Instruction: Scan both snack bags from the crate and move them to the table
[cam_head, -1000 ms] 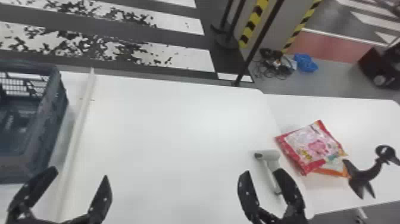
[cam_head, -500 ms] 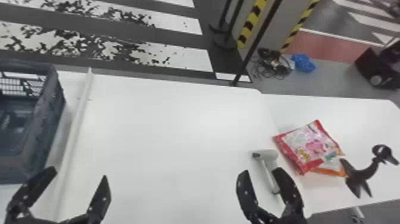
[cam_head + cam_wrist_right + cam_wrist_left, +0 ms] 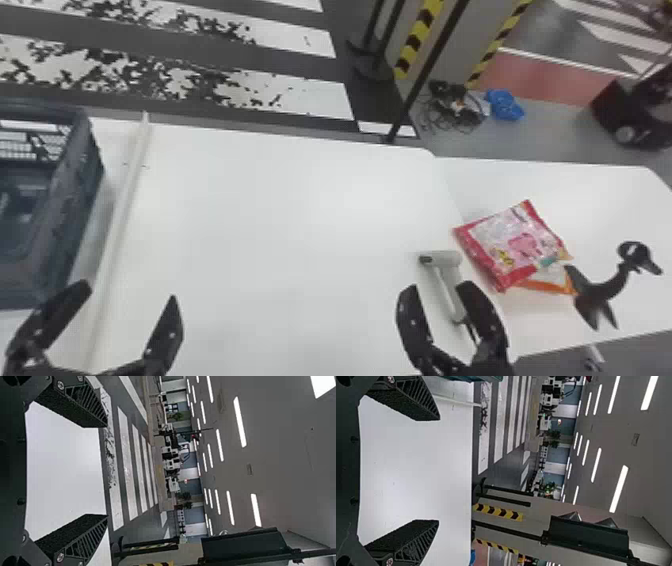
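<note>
The right gripper [image 3: 440, 287] and left gripper [image 3: 130, 292] are spread and empty. A scanner [image 3: 450, 292] lies near the main bench's [image 3: 280, 240] right edge; beyond, the red snack bag [image 3: 515, 242] overlaps the orange snack bag [image 3: 552, 286] near the adjoining bench's [image 3: 590, 200] left edge.

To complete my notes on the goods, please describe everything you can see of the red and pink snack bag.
The red and pink snack bag looks like glossy, slightly wrinkled plastic, with red borders and a printed front with a pink figure. It appears closed. It lies roughly flat, turned at an angle, on the right-hand white table, partly covering an orange-edged bag. The pale scanner is close on its left. The right gripper is not holding it.
</note>
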Motion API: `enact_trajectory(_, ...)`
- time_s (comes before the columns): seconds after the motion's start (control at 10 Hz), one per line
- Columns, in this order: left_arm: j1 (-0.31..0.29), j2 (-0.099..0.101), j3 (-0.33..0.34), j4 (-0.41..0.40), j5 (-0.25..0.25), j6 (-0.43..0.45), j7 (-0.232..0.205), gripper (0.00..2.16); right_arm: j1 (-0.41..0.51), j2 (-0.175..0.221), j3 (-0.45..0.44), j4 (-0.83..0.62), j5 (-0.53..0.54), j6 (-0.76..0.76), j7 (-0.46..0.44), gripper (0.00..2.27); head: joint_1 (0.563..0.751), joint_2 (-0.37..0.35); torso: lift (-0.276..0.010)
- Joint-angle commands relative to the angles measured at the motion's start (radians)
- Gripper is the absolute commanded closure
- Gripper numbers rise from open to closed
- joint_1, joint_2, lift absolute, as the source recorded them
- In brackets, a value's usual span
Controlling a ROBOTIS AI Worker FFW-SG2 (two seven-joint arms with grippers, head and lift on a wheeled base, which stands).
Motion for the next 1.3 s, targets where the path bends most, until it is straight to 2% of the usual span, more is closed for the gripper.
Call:
enact_trajectory(0.0,-0.002,0.000,0.000,0.000,0.000,0.012,0.000,0.07,0.000,0.000,-0.002,0.000,0.000,0.000,0.000,0.12,0.695,-0.334,-0.087)
enact_trajectory(0.5,-0.011,0.009,-0.008,0.000,0.000,0.039,0.003,0.07,0.002,0.005,-0.003,-0.001,0.000,0.000,0.011,0.12,0.695,-0.341,-0.087)
enact_trajectory(1.2,-0.019,0.009,-0.008,0.014,0.008,0.036,0.003,0.06,0.002,0.005,-0.003,0.005,0.000,-0.003,0.012,0.12,0.695,-0.339,-0.087)
